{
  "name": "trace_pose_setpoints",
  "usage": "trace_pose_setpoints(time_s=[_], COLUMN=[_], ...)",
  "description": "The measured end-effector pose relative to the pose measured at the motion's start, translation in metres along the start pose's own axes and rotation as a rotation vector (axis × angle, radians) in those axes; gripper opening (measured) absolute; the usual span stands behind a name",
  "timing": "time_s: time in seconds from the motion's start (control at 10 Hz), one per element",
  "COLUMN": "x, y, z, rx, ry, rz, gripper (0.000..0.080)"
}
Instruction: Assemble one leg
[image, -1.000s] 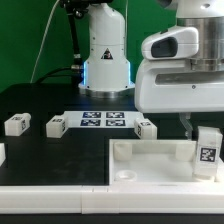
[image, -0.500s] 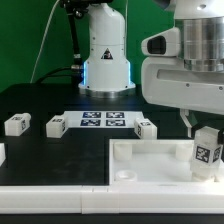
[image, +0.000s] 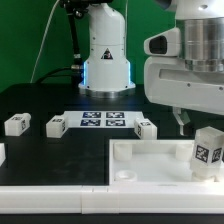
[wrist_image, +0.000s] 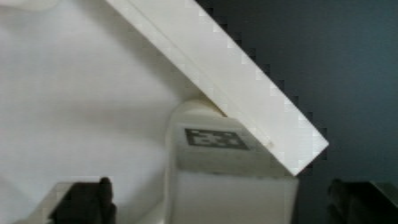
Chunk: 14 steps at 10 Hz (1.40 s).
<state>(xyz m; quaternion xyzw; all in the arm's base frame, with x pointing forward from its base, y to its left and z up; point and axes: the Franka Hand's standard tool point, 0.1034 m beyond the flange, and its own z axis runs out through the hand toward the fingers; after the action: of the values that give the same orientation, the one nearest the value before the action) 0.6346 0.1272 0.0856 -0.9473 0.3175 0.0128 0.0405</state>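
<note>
Tabletop (image: 40, 100), black and matte, takes up most of the exterior view, with a green backdrop behind it. The tray (image: 150, 170), white with a raised rim and corner sockets, lies along the near edge and is the widest part on the surface. The arm (image: 190, 60), bulky and white, hangs over the tray's end on the exterior view's right. Its base (image: 105, 55) stands at the far side of the table and carries a warning triangle. In front of the base the marker board (image: 104, 121) lies flat, showing two rows of tags.

The gripper (wrist_image: 222, 203) hangs just above the tray's corner on the exterior view's right. In the wrist view its dark fingertips (wrist_image: 82, 200) stand wide apart, and neither presses on anything. The leg (image: 208, 152) stands upright at that same corner, right against the rim, its tag facing the exterior camera. In the wrist view it sits in the gap between the two fingertips, clear of both, with the rim's edge crossing just over its top. Whether it is seated in a socket cannot be told.

Three small blocks (image: 56, 126), white and tagged, rest on the table: two well apart from the tray on the exterior view's left, one just beside the marker board's end.
</note>
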Motion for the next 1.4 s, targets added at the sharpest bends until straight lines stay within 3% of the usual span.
trace_pose_setpoints(time_s=[0.1,0.3,0.6,0.9,1.1,1.3,1.4], x=[0.001,-0.0017,-0.0019,0.0004,0.0001,0.0007,0.0013], y=[0.0014,-0.0019,-0.0056,-0.0018,-0.0022,-0.0019,-0.0013], z=[0.0014,0.0014,-0.0005,0.001,0.0009,0.0007,0.0007], rx=[-0.002,-0.037,-0.064,-0.07,-0.068,-0.069,-0.069], ry=[0.0,0.022,0.028,0.022,0.021,0.021,0.022], rz=[-0.143,-0.412,-0.735,-0.987,-1.02,-1.02,-1.019], gripper=[0.0623,0.0648,0.0649,0.0649,0.0638,0.0292,0.0292])
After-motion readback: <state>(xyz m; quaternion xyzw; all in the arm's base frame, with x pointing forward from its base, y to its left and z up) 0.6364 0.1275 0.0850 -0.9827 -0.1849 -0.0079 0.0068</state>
